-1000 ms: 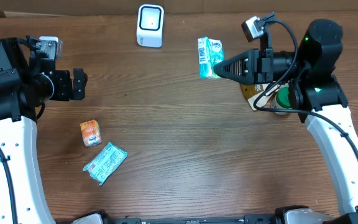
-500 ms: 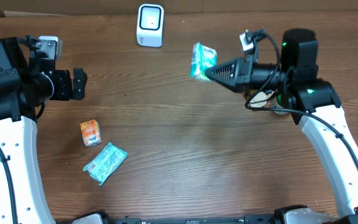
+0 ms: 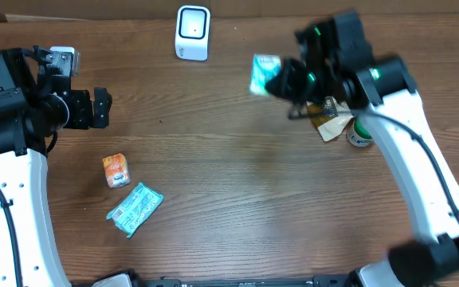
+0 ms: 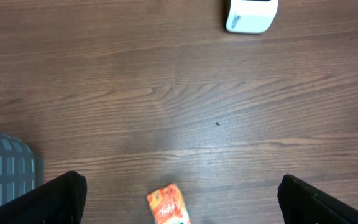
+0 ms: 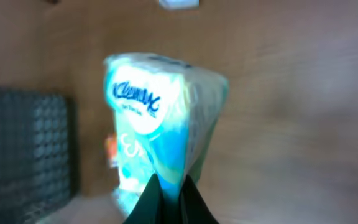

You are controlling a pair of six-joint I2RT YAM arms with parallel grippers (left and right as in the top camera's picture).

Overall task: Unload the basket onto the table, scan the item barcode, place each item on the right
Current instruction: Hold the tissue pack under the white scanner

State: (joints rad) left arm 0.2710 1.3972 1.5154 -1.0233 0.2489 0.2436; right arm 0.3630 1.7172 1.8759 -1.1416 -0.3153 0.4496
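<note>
1. Above the far right part of the dark brown wooden table, the right gripper has its two black fingers pressed together on the edge of a small turquoise and white plastic pack of Kleenex tissues, pinching it.
2. The tissue pack is lifted off the table. The right wrist view shows its printed logo face, slightly blurred, with the wrapper bunched where the fingers grip it.
3. Seen from overhead, the pack hangs to the right of a white, rounded box-shaped barcode scanner, which stands near the far edge of the table, apart from the pack.
4. Under the right arm lie a brown crumpled packet and, just beside it, a round item with a green top.
5. On the left side of the table, the left gripper hangs with its black fingers spread wide, holding nothing.
6. Below it on the table rests a small orange snack packet. Near that, closer to the front edge, lies a flat teal wrapped packet.
7. A grey mesh surface shows at the left edge of the left wrist view.
</note>
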